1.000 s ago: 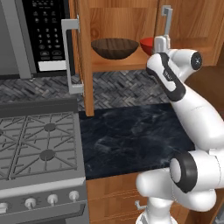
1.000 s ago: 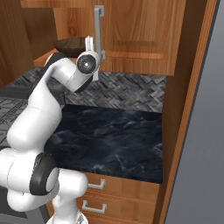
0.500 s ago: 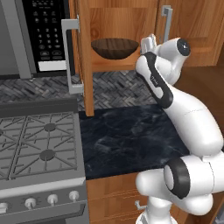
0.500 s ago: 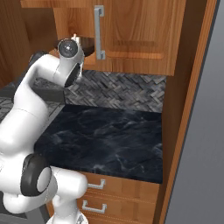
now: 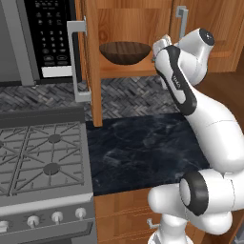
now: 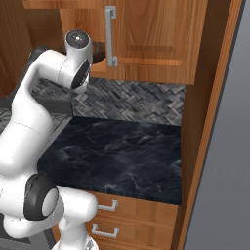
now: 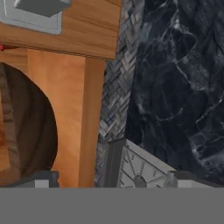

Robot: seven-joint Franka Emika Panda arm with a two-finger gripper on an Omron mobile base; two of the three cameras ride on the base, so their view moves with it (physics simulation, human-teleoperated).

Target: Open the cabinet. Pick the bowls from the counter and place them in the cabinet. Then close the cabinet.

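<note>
With my jaws apart and empty beside the dark brown wood-grain bowl [image 5: 125, 52], my withdrawing hand could clip the open warm-brown wooden cabinet door [image 5: 90, 62].

So the arm comes up from the base, bends at the elbow and reaches up and forward, with the wrist folded over at the top. In the left base view the gripper [image 5: 161, 46] sits at the end of the forearm, pointing left and a bit up, mostly hidden behind the wrist. The hand view shows the two dark fingertips [image 7: 41, 178] spread far apart, so the jaws are wide and holding nothing.
</note>
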